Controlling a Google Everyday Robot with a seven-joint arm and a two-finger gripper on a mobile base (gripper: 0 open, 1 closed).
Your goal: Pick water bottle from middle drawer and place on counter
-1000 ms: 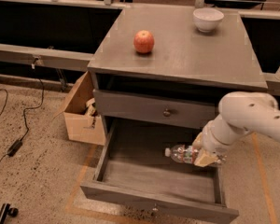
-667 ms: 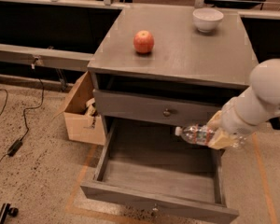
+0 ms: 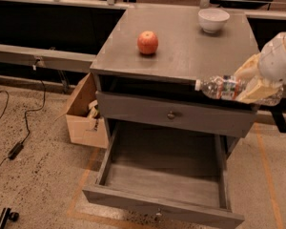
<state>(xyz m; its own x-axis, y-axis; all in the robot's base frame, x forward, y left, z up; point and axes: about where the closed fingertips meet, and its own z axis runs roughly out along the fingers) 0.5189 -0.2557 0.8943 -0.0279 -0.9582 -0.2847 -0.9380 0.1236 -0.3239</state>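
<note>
Pinching the water bottle (image 3: 219, 88) across its body, the gripper (image 3: 243, 86) hangs at the front right corner of the counter (image 3: 181, 51), just outside the front edge. The fingers (image 3: 248, 70) press on the bottle from front and back, on the base side of the label band. The bottle lies horizontal in the grip, white cap pointing left along the front edge and base end poking out to the right of the fingers. It is in the air above the middle drawer (image 3: 167, 173), which is pulled open, and not yet on the counter.

Risks, as judged:
- The bottle looks higher than the overhanging front edge, so a straight push inward would likely not knock the cap or body on the lip. It needs no more height first.
- The grip is off-centre on round ribbed plastic, so the long cap end could sag or twist.
- Released on its side near the corner, it could roll off the front or right edge.

The apple (image 3: 148, 42) sits mid-counter towards the left edge and the bowl (image 3: 213, 19) by the back right corner, both well apart from the bottle. The closed drawer front (image 3: 148, 113) is just below.
</note>
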